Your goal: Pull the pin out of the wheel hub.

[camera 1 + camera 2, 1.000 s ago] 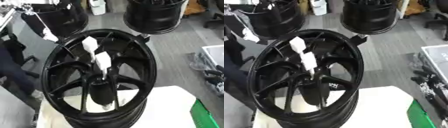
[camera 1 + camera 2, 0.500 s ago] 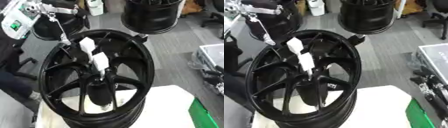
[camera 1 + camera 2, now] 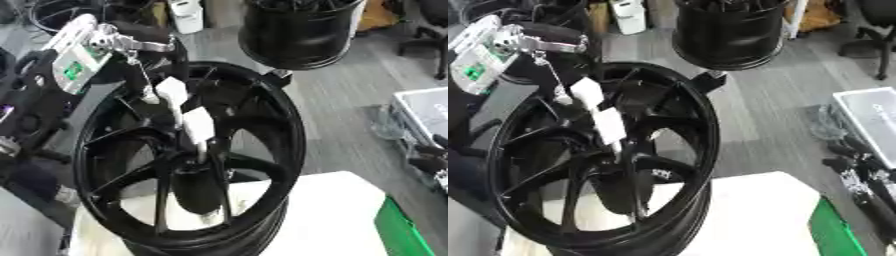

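Observation:
A large black wheel rim (image 3: 271,130) lies face up on the white table (image 3: 324,220), its spokes facing me. From its hub (image 3: 199,172) two pins, each with a white block on top, slant up and to the left. My left arm, silver with a green label, reaches in from the upper left. Its dark left hand (image 3: 153,62) lies right at the upper pin's white block. It blends into the rim, and I cannot tell whether it touches the pin. My right hand's dark fingers show at the right edge.
A second black rim (image 3: 302,30) stands raised above the floor behind. A grey case (image 3: 424,112) lies at the right. A green box (image 3: 404,235) sits at the table's right corner. More dark rims crowd the upper left.
My left arm has come down from the upper left corner to the upper pin's top. The wheel and pins are as before, and the view has shifted a little.

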